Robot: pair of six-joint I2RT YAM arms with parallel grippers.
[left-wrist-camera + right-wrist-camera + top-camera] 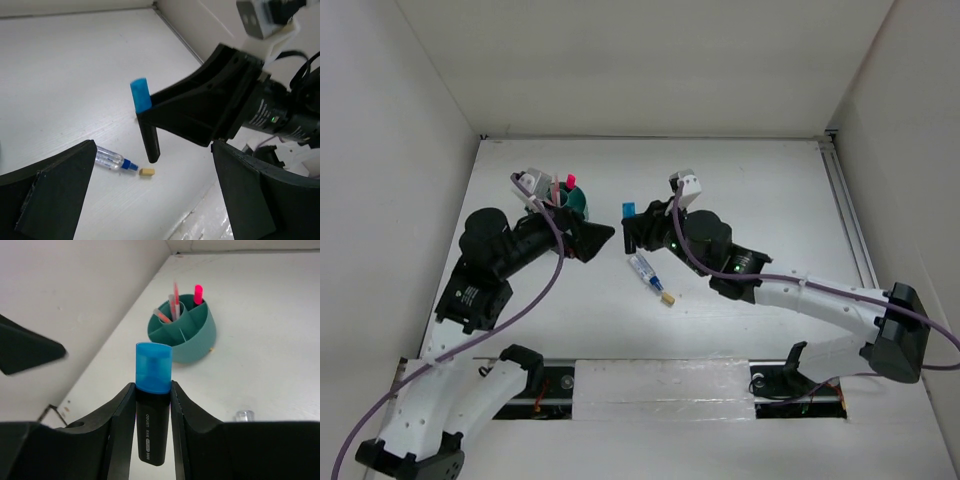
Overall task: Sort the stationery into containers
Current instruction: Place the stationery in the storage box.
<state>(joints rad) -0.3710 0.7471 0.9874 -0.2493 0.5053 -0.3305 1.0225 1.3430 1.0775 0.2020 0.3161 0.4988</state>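
The right tool is clamped on the black marker with the translucent blue cap, holding it roughly upright above the white table, right of the round teal plastic organiser cup. The left tool hangs wide open and empty just beside the cup's near-right side. Bring the marker to the open left tool and hand it over, then with the left tool centre it over an unoccupied right-side compartment, and lower it vertically before releasing.
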